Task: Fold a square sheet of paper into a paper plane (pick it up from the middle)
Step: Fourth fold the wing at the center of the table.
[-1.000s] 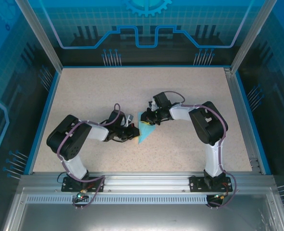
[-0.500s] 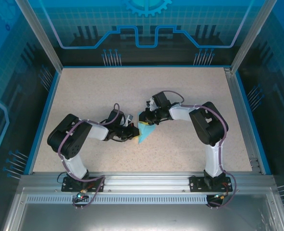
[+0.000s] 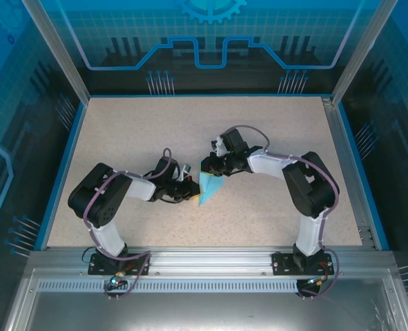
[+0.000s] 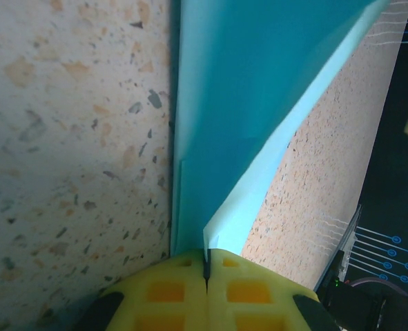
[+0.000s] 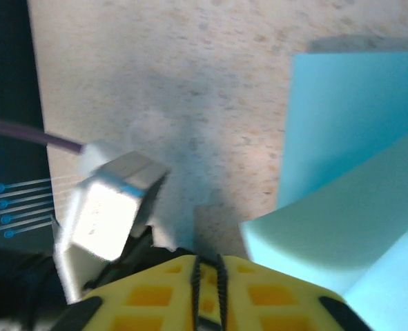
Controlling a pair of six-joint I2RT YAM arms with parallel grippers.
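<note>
- The paper plane is showing as a light blue pointed wedge, only half made. One layer is lying flat while another flap is standing up along a sharp crease, its free edge lifting off the desk.
- It is resting on the desk right against the left claw, narrow at that end and widening away from it.
- The left claw is gripping the plane, its yellow pads pressing together on the corner where the raised flap and the flat layer are meeting.
- The right claw is sitting on the far side of the plane from the left claw, with its pads drawn nearly together. The blue flap is lying just beside them, and no paper is showing between them.
- The step in hand is probably laying the raised flap down and setting its crease.
- Doing it well is calling for the left claw to be pinning its corner without shifting. The right claw should be running its closed tip along the fold, outward from the left claw.
- The pressure should be light, so the thin sheet is neither sliding nor tearing, and the edges should be lining up before the crease is pressed.
</note>
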